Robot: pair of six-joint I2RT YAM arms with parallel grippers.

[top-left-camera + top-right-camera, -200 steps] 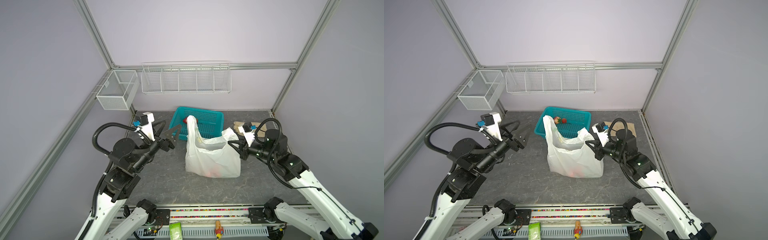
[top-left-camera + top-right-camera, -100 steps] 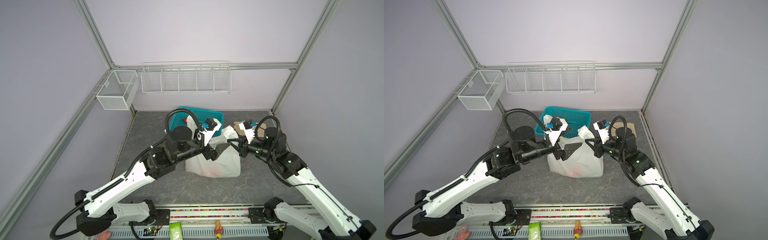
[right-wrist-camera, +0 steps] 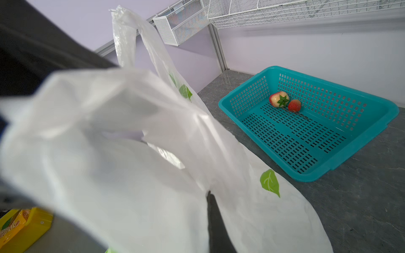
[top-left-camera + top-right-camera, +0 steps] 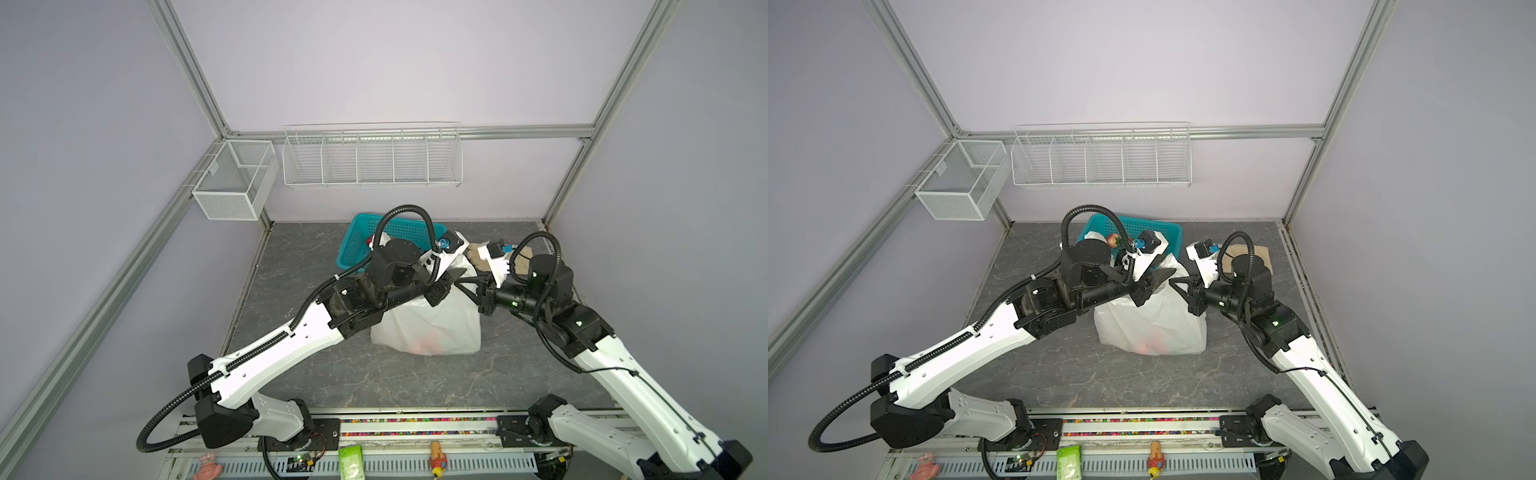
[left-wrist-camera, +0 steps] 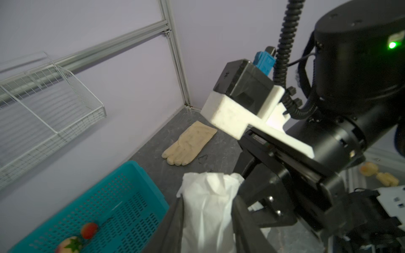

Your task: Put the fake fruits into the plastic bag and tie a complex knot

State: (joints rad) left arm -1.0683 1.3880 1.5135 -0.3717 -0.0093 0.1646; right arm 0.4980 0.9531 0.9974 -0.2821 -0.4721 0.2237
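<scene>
plastic bag: thin, white, translucent, green leaf print. It stands upright on the grey marbled tabletop, just in front of the teal plastic lattice basket. Reddish fruit shapes show through its bottom.

left gripper reaches across the middle. Its jaws are closed on a bunched bag handle; the plastic fills the gap and touches both fingers.

right gripper is closed, pinching bag film at the same side of the mouth. The film covers most of the right wrist view. The two gripper tips nearly meet above the bag in both top views.

second handle loop stands upright on the basket side.

Two fake fruits sit side by side on the basket floor: a peach-red ball with green cap and a small red strawberry.

beige glove lies flat on the tabletop beyond the bag, apart from it.
</scene>
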